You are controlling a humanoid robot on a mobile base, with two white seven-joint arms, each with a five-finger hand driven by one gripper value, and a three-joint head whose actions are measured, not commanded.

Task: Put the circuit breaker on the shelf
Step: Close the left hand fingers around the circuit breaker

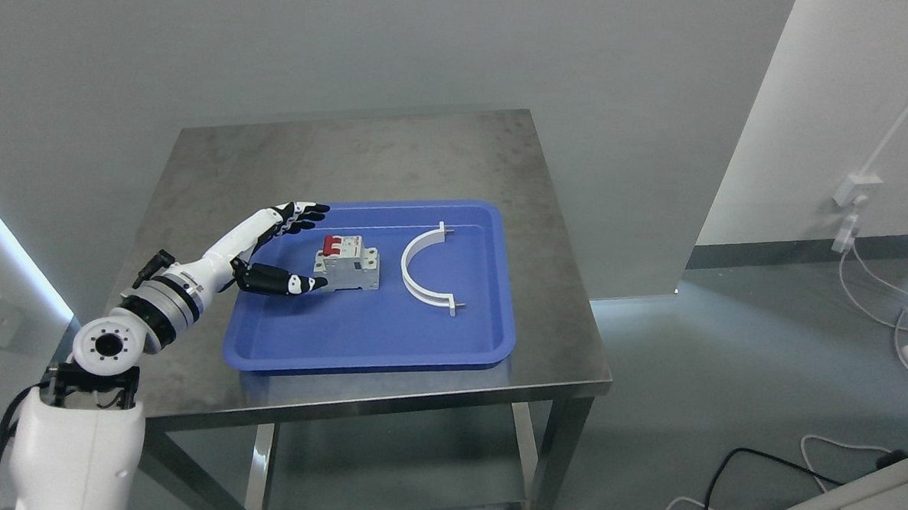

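A grey circuit breaker [348, 264] with red switches lies in a blue tray [358, 343] on a steel table [351, 147]. My left hand [312, 249] reaches in from the lower left, just left of the breaker. Its fingers [302, 214] are spread above and its thumb [288, 282] extends below, the thumb tip touching or nearly touching the breaker's left side. The hand holds nothing. My right hand is out of view.
A white curved bracket [421, 269] lies in the tray to the right of the breaker. The table has a lower shelf [383, 466]. Cables [758, 483] trail on the floor at the right, beside a white wall corner.
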